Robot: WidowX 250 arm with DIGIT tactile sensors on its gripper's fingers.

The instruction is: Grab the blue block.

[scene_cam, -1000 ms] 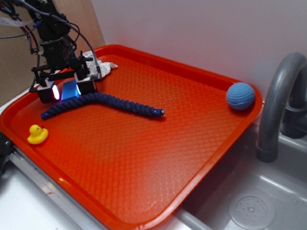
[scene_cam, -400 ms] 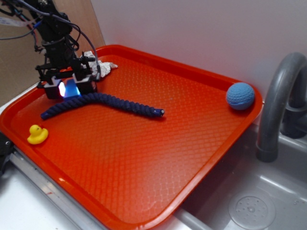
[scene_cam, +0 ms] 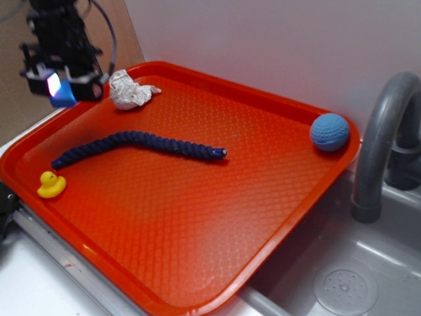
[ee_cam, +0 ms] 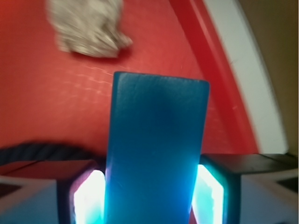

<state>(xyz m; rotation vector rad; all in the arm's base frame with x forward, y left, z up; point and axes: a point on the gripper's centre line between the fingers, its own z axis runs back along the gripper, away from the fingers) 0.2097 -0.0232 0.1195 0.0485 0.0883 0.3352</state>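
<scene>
We've got the blue block (ee_cam: 156, 154) clamped in the pincer (scene_cam: 61, 87), upper left, clear above the tray (scene_cam: 276, 105); grab looks done.

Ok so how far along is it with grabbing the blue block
The grab looks done: the hand is shut on the blue block, its fingers pressed against both sides in the wrist view. The block is also lifted, held above the tray's far left corner, with the rope and duck lying below. Nothing obvious is left except keeping the grip.
</scene>
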